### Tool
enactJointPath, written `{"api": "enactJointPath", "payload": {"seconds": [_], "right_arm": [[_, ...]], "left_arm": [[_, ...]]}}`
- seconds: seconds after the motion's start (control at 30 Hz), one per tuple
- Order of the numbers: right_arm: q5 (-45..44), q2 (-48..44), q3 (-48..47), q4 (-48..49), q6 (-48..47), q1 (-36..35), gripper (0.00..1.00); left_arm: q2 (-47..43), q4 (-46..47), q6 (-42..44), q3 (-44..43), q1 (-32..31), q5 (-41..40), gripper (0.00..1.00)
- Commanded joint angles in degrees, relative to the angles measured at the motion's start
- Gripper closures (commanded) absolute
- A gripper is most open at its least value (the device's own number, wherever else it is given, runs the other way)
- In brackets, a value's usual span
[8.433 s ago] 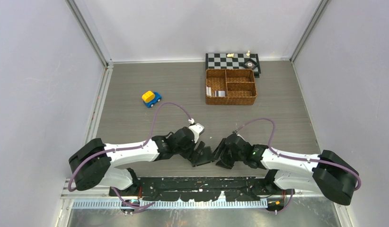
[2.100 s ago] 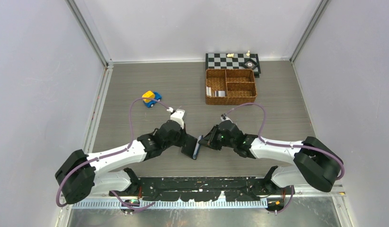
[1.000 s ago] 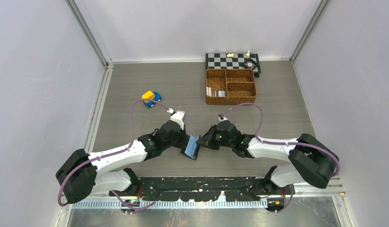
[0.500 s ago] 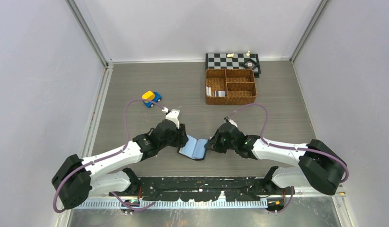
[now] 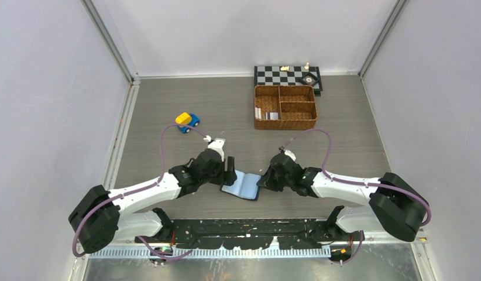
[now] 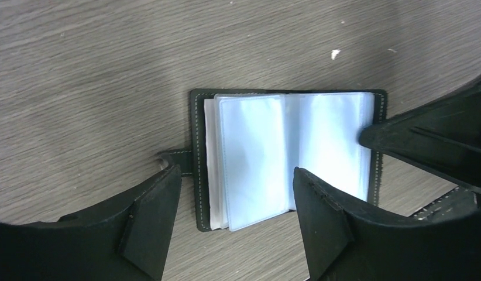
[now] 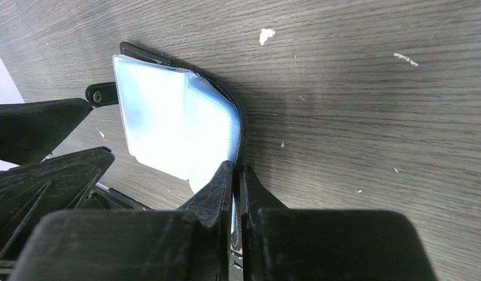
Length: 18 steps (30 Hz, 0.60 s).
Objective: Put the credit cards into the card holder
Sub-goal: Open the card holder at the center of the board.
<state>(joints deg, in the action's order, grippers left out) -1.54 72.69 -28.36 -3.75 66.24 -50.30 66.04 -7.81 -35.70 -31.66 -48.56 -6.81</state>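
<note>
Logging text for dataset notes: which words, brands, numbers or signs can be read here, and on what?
None can be read.
The card holder shows only blank clear sleeves.
The cards in the wicker basket, the toy car and the chessboard are too small to show any print.

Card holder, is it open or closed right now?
Open. The card holder lies spread flat, pale plastic sleeves facing up; the right gripper pinches its edge.

Open card holder (image 6: pixel 285 158) on wooden table (image 6: pixel 80 70)

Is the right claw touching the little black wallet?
Touching. The right wrist view shows the right claw pinched shut on the black edge of the card holder.
</note>
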Motion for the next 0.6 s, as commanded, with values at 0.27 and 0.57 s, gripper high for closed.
{"api": "enactJointPath", "payload": {"seconds": [0.27,0.57], "right_arm": [[-2.19,1.55,0.45,0.62,-1.03,-0.33,0.96],[-2.23,2.37,0.85,1.59,-1.09,-0.35,0.96]], "left_arm": [[-0.34,0.49,-5.55,2.9,0.93,2.02,0.36],[1.45,1.52,-8.65,4.44,3.1,6.02,0.45]]}}
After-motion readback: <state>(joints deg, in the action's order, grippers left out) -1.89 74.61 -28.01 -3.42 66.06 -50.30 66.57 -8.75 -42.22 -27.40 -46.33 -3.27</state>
